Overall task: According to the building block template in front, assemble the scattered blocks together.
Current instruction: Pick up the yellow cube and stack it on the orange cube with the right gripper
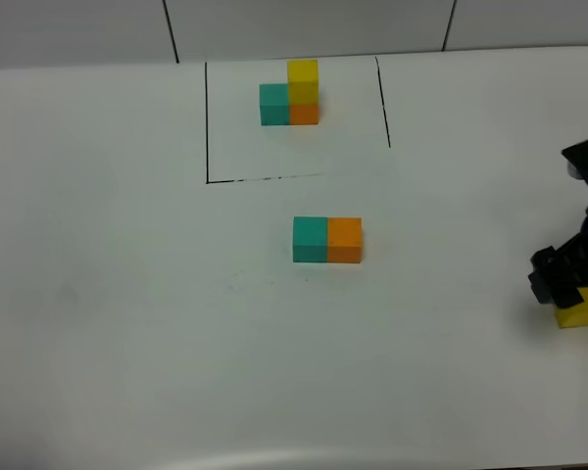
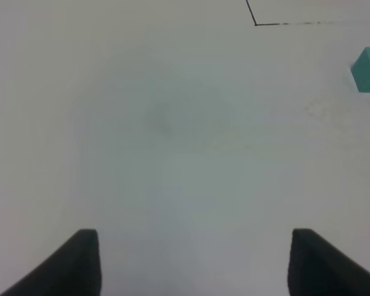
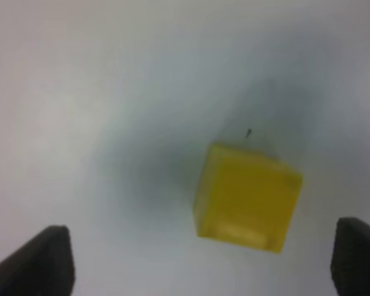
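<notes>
Far at 12 o'clock on the white surface (image 1: 127, 313), inside a thin black outline (image 1: 208, 127): the building block template (image 1: 292, 96), teal joined to orange, with yellow stacked on the orange. Near the middle, at 6 o'clock from the template and outside the outline: two of the scattered blocks (image 1: 326, 241), namely the teal cube (image 1: 310, 240) and the orange cube (image 1: 344, 240), touching side by side, orange at 3 o'clock of teal. Well apart from this pair, toward 4 o'clock, at the very edge of the exterior view: the yellow cube (image 1: 580, 307), alone on the surface. Just above it, the right tool (image 3: 202, 262), spread wide, with the yellow cube ahead in the gap between the two dark fingers (image 3: 46, 259) and touching neither; pinching nothing. The left tool (image 2: 194, 262) likewise spread in its own wrist view, over bare surface, with a corner of the outline and a small part of the teal cube far ahead.
</notes>
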